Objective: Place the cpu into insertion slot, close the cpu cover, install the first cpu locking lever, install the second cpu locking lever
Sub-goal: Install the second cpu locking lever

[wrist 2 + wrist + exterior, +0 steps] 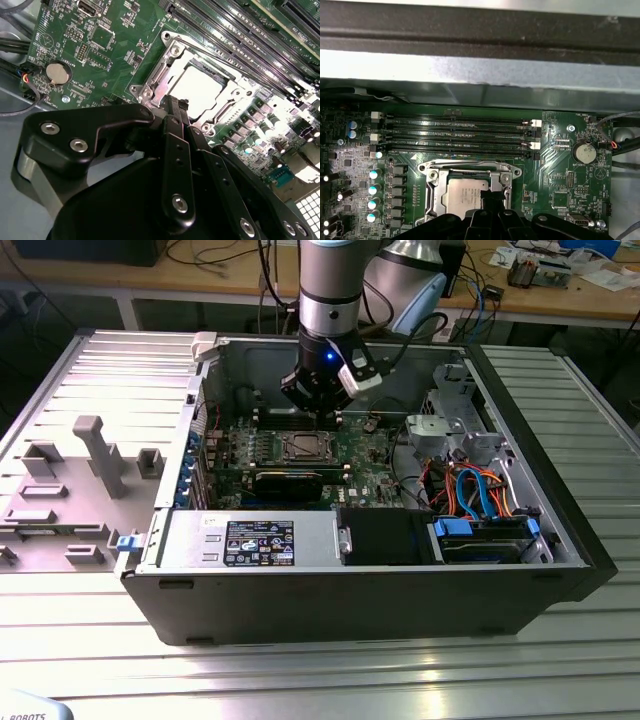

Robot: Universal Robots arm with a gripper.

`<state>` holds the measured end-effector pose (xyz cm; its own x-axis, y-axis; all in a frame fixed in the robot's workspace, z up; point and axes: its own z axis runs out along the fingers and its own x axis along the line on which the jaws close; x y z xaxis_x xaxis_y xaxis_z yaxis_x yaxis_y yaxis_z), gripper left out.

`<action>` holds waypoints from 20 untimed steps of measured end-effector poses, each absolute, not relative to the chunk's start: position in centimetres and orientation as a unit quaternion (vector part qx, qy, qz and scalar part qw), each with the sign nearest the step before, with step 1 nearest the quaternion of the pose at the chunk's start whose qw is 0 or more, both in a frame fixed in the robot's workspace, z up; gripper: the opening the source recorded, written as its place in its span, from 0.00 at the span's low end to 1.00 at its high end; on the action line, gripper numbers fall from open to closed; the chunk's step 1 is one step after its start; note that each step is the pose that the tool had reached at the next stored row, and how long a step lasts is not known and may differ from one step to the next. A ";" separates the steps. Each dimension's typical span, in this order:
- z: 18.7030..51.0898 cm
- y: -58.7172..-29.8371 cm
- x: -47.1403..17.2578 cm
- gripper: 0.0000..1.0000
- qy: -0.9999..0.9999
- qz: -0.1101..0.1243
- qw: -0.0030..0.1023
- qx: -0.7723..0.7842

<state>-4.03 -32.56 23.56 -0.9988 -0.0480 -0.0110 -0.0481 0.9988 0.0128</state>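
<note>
The cpu (200,89) lies flat in the insertion slot (173,50) on the green motherboard, silvery top showing. The cpu cover (159,75) lies down around it as a silvery frame. My gripper (176,104) hangs just above the socket's edge, its black fingers shut together with nothing seen between them. In the first wrist view the gripper (492,196) overlaps one side of the cpu (462,194), inside the cpu cover (436,192) and insertion slot (470,166). In the exterior view the gripper (318,412) is inside the open computer case, just behind the insertion slot (303,447).
Long black memory slots (455,134) run beside the socket. A coin battery (584,154) sits on the board. A long black card (290,480) lies in front of the socket. Drive cage (452,425) and orange and blue cables (480,490) are at the exterior view's right. Case walls surround everything.
</note>
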 end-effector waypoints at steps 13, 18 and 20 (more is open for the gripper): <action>23.6 -32.6 -4.0 0.11 1.000 0.006 0.005 -0.016; 23.6 -32.6 -4.0 0.11 1.000 0.006 0.005 -0.009; 23.6 -32.6 -4.0 0.11 1.000 0.006 0.005 -0.009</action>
<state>-4.03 -32.56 23.56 -0.9998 -0.0176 -0.0110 -0.0177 0.9998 0.0128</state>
